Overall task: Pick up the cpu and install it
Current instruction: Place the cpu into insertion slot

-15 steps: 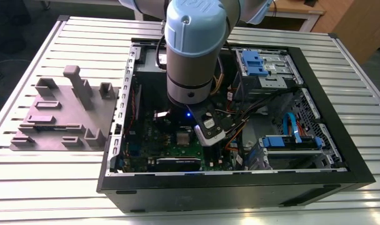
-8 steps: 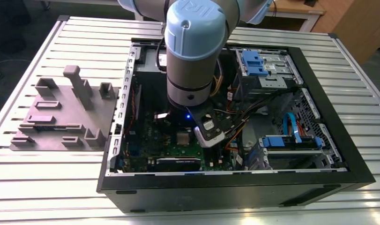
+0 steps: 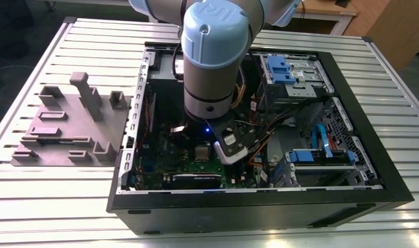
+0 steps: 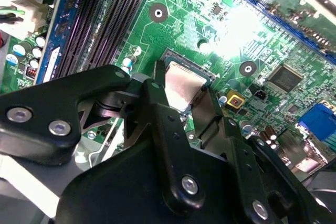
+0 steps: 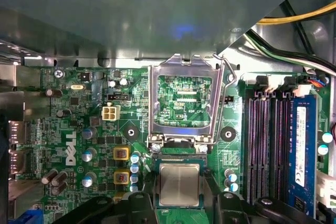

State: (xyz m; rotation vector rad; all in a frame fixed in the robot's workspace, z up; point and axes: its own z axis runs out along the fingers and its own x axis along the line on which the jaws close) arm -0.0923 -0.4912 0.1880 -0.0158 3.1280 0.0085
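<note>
The cpu (image 5: 179,184), a small flat square chip with a shiny silver top, lies level at the socket on the green motherboard (image 5: 79,129). In both wrist views my black fingers (image 4: 157,98) stand close against two opposite sides of it. The gripper (image 4: 185,92) looks shut on the cpu (image 4: 181,80). The socket's silver metal frame (image 5: 181,66) stands folded open just beyond the chip. In the exterior view the arm (image 3: 209,62) reaches straight down into the open computer case (image 3: 264,201), with its wrist low over the motherboard (image 3: 178,168).
Black memory slots (image 5: 268,140) and a blue memory stick (image 5: 300,150) run beside the socket. Cables (image 5: 294,24) and a grey metal box (image 5: 131,14) lie beyond it. Blue drive brackets (image 3: 320,155) fill the case's right in the exterior view. A grey parts fixture (image 3: 71,129) stands on the slatted table.
</note>
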